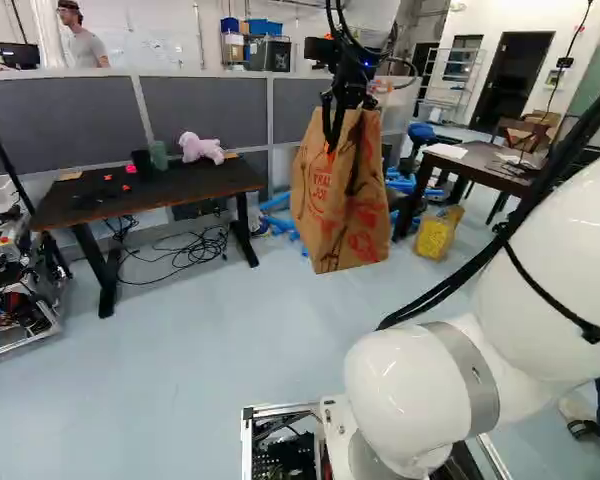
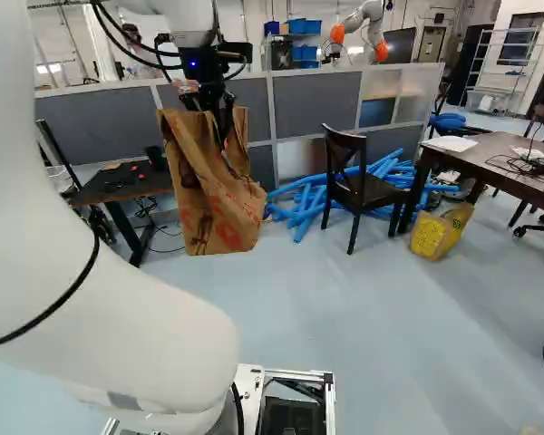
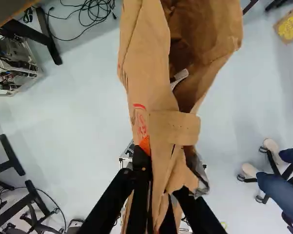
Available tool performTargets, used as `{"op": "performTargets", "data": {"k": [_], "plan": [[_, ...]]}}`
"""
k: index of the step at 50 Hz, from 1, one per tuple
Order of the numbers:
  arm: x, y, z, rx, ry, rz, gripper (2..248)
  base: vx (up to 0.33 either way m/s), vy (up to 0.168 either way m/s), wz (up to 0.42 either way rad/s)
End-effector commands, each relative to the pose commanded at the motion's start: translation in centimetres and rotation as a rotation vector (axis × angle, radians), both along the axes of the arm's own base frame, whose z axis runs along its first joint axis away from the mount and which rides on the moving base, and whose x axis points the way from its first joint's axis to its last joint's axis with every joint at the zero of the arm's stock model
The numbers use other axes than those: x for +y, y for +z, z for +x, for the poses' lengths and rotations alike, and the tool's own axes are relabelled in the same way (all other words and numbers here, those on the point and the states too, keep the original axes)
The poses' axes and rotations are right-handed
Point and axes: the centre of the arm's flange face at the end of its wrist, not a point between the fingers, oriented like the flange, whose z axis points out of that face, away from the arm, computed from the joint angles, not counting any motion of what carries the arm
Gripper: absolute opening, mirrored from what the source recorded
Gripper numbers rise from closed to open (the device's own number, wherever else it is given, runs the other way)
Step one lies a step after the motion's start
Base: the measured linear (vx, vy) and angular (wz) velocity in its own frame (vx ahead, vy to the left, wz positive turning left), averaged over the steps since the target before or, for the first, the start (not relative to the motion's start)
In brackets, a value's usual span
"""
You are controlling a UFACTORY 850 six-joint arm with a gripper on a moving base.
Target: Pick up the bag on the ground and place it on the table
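Brown paper bag (image 1: pixel 320 225): suspended off the floor (image 1: pixel 200 350), near twelve o'clock in the left base view. Clamped at the upper part by the gripper (image 3: pixel 164 170), from two sides. Held high on the paper, probably to let the base land first; raised, presumably to clear a table edge.

Possible destinations, in the left base view: black table (image 1: pixel 195 183), nine o'clock from the bag, with pink plush toy (image 1: pixel 200 148) at its one o'clock side; brown table (image 1: pixel 475 165), about three o'clock from the bag. Cannot tell which applies.

Appearance: tall, creased, printed in red; mouth gaping unevenly; folded band near the gripper; pale strip (image 3: pixel 179 78) inside, unidentified. Likely limp when set down.
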Motion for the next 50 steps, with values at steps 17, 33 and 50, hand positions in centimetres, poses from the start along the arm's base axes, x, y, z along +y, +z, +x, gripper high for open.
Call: {"op": "performTargets", "data": {"k": [17, 33, 50], "plan": [[0.0, 0.0, 0.0, 0.0, 0.0, 0.0, 21, 0.164, -0.001, -0.011], [0.0, 0.0, 0.0, 0.0, 0.0, 0.0, 21, 0.23, 0.006, 0.01], [0.0, 0.0, 0.0, 0.0, 0.0, 0.0, 21, 0.236, 0.044, 0.176]]}}
